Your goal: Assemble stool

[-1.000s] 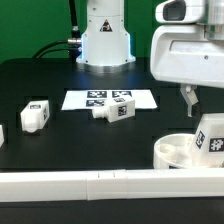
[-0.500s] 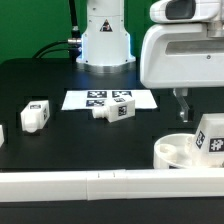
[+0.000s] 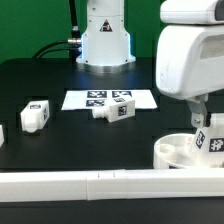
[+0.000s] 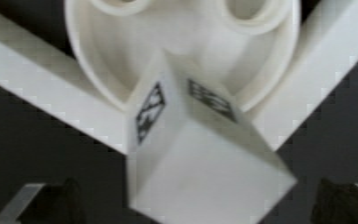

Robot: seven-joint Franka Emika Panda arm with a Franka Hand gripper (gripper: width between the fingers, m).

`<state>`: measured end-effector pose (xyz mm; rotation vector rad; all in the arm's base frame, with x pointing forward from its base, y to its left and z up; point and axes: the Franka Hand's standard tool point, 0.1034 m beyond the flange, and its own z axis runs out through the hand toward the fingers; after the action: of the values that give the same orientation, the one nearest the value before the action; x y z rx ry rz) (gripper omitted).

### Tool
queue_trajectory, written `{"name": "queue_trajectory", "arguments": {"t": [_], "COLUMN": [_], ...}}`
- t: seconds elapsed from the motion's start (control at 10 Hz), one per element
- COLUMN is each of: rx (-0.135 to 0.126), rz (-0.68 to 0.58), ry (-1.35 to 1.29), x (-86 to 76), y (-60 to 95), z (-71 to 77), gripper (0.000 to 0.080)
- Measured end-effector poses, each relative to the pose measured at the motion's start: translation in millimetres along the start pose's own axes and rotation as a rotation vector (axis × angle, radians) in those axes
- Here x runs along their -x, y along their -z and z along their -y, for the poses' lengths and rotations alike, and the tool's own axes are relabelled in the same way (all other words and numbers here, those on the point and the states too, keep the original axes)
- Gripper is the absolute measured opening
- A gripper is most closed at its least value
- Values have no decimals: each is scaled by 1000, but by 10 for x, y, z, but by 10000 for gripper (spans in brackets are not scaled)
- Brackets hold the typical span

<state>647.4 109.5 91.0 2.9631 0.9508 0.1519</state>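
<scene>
Exterior and wrist views, stool assembly. I see the gripper (image 3: 197, 118) hanging over the table's (image 3: 60, 75) front corner on the exterior view's right, its fingers (image 4: 27, 200) spread wide and pinching nothing. Beneath it the round seat (image 3: 172, 150) rests against the long rail (image 3: 100, 185), which runs along the table's front edge; the wrist view shows two of the seat's sockets. An upright leg (image 3: 212, 138) stands at the seat's rim, though I cannot tell whether it sits in a socket. In the wrist view it lies between the spread fingers, apart from both. A second leg (image 3: 116, 108) lies on its side at the front edge of the marker board (image 3: 90, 98), mid-table. A third leg (image 3: 35, 114) lies on its side toward the table's edge on the exterior view's left. Beside it is a further white piece (image 3: 2, 134), cut off by the frame. The arm's base (image 3: 104, 45) sits at the table's back edge.
</scene>
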Motion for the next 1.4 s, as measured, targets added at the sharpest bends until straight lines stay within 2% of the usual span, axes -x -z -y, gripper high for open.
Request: {"name": "queue_trajectory", "arguments": {"t": [0.3, 0.5, 1.2, 1.3, 1.4], "rx": [27, 56, 60, 81, 83], "rz": [20, 64, 123, 134, 136], "ry": [183, 537, 903, 952, 1024], "x": [32, 102, 211, 192, 98], "y": [-5, -15, -25, -86, -347], "z": [-53, -84, -246, -206, 25], "gripper": [649, 649, 649, 649, 649]}}
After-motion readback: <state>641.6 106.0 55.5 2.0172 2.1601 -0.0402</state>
